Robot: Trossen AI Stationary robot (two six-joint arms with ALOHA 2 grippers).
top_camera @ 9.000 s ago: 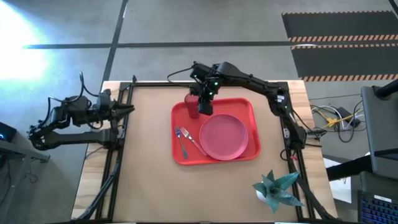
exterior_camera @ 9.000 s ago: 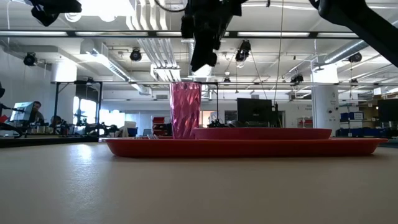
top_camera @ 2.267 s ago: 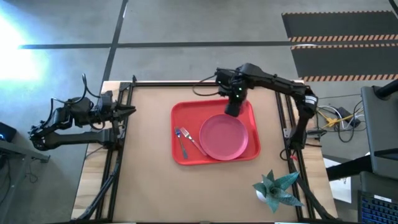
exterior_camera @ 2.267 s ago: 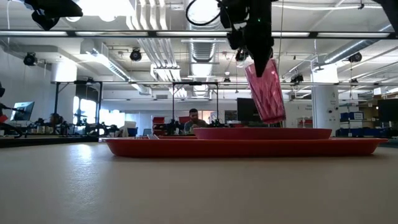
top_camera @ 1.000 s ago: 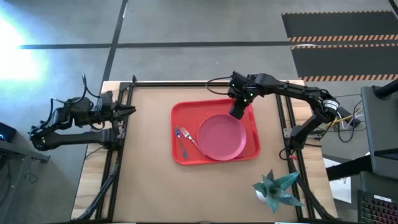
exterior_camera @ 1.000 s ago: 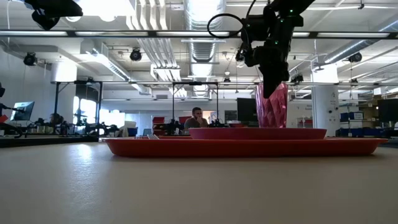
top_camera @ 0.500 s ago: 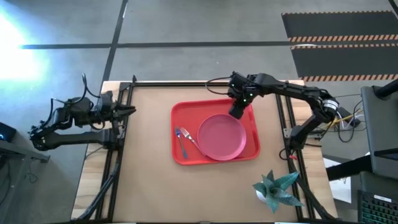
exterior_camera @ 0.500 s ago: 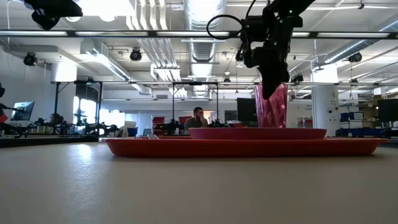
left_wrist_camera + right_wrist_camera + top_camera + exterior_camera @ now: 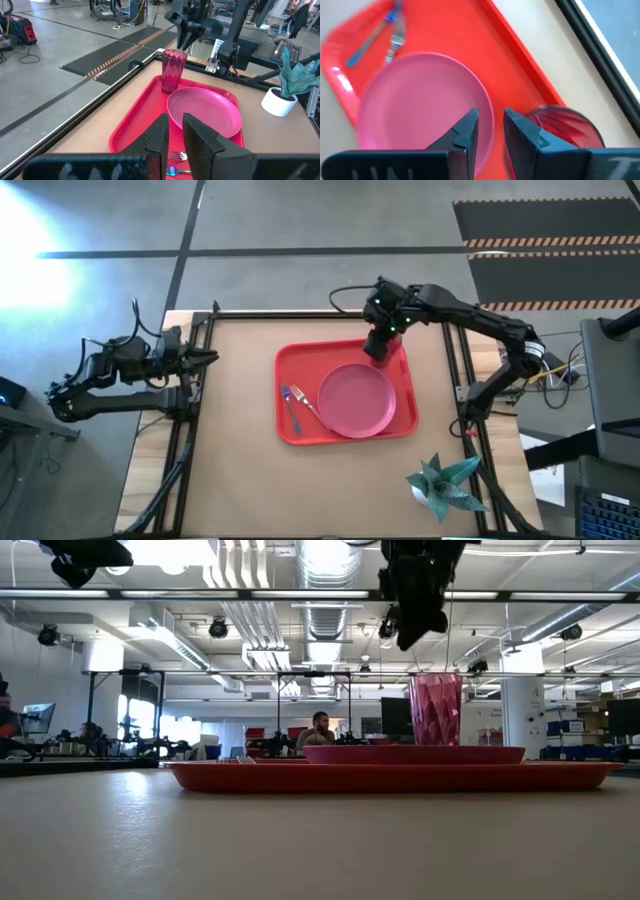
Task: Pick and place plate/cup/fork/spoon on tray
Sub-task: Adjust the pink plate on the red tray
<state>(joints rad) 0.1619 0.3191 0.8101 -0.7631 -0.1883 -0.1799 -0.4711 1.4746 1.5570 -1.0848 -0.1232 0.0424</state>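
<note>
So from the high view, the tray [image 9: 300, 360] sits mid-bench with the plate [image 9: 356, 399] on its right half and the fork [image 9: 311, 406] and spoon [image 9: 291, 409] side by side on its left half. The right gripper [image 9: 377, 346] hangs over the tray's far right corner, right where the cup is, so the cup itself is partly hidden under it here. The left gripper [image 9: 207, 356] is parked off at the bench's left edge, well apart from everything.

Low view: the cup [image 9: 435, 709] stands upright on the tray [image 9: 250, 776], behind the plate [image 9: 400, 753], with the right gripper [image 9: 417, 635] above it and clear of the rim, not touching. Can't read the jaws from this angle though.

Left wrist view: cup [image 9: 173, 70] in the tray's corner, just beside the plate [image 9: 204, 111], fork and spoon heads poking in near the left gripper [image 9: 171, 136], whose jaws stand nearly closed on nothing.

Right wrist view: the right gripper [image 9: 488, 127] looks down with jaws slightly parted and empty, cup [image 9: 561, 130] off to one side of them, plate [image 9: 420, 100] beyond.

My read: all four items are on the tray, so it's basically done. That cup looks light, thin, ribbed plastic, so tippy and a bit slick; I'd pinch it across the rim or upper wall, gently.
</note>
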